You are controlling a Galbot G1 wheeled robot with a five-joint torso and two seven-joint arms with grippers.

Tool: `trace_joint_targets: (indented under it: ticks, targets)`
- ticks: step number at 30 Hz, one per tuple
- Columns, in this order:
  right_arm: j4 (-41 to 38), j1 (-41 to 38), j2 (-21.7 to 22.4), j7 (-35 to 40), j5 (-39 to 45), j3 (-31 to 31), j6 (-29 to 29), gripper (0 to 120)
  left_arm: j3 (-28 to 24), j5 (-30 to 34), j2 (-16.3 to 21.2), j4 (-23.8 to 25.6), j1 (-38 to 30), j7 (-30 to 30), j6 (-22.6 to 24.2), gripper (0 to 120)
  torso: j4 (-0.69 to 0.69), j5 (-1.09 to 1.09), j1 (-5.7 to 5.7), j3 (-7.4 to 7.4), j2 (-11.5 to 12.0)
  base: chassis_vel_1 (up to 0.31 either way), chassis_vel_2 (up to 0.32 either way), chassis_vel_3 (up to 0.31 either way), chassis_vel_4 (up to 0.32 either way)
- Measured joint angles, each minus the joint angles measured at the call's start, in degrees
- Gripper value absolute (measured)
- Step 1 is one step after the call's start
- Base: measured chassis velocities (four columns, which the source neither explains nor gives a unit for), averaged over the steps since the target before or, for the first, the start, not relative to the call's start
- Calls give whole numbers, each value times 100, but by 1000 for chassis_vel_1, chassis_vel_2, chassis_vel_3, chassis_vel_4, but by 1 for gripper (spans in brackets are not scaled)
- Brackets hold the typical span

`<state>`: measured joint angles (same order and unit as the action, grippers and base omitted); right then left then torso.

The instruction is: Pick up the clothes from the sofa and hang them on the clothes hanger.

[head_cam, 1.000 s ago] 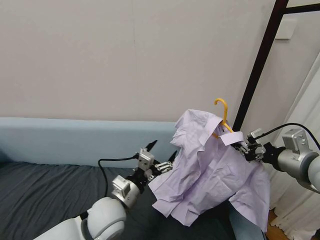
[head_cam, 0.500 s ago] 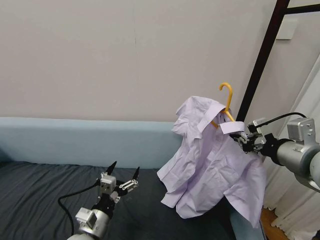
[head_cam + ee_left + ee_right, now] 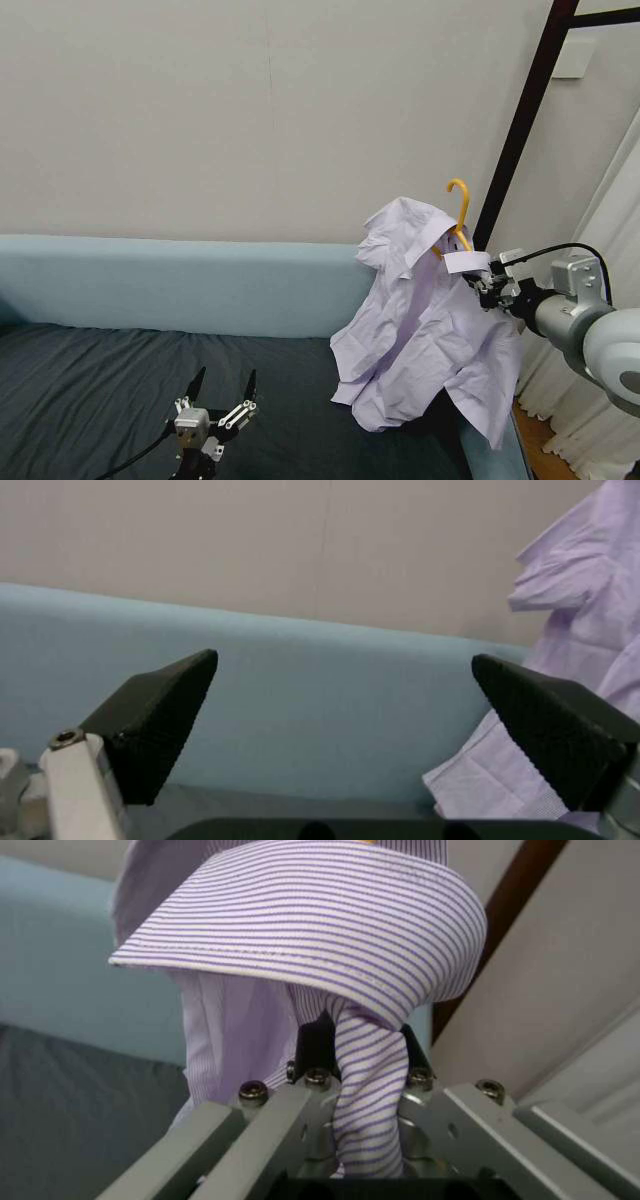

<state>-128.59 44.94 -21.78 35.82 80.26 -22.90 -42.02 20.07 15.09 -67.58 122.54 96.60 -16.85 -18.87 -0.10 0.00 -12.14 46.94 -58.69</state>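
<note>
A pale purple striped shirt [image 3: 425, 330] hangs on a yellow hanger [image 3: 459, 205], lifted above the sofa's right end. My right gripper [image 3: 483, 288] is shut on the shirt near its collar; in the right wrist view the striped fabric [image 3: 345, 952] runs down between the shut fingers [image 3: 318, 1044]. My left gripper [image 3: 222, 395] is low over the dark sofa seat [image 3: 90, 400], open and holding nothing, well left of the shirt. In the left wrist view its two black fingertips [image 3: 165, 716] stand wide apart, with the shirt's edge [image 3: 580, 637] off to one side.
A light blue sofa back [image 3: 170, 280] runs along the plain wall. A dark rack pole [image 3: 520, 130] rises just behind the hanger, and a white curtain [image 3: 600, 300] hangs at the far right.
My left arm has moved away from the shirt and dropped back low toward the seat. The right gripper has carried shirt and hanger slightly up and right, closer to the pole.
</note>
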Motion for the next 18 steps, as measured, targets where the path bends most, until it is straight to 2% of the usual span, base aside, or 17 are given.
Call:
trace_joint_targets:
  ticks: [4,11,13,18]
  targets:
    - [-4,-72,249,285,179,-377,-16,2,-75,-170,-213,-80,130,30,-116,100,0,-1,0,0,0,0,0,0,0]
    - [256,-55,355,427,255,-676,-16,2,-135,-382,-379,-182,393,108,-279,100,0,0,0,0,0,0,0,0,0]
    - [427,-55,350,366,-83,-724,-16,2,-94,-554,-490,-167,632,90,-314,100,3,1,0,0,0,0,0,0,0]
    - [637,-135,394,404,-498,-793,-16,2,-132,-738,-706,-18,781,72,-352,100,1,1,-1,0,0,0,0,0,0]
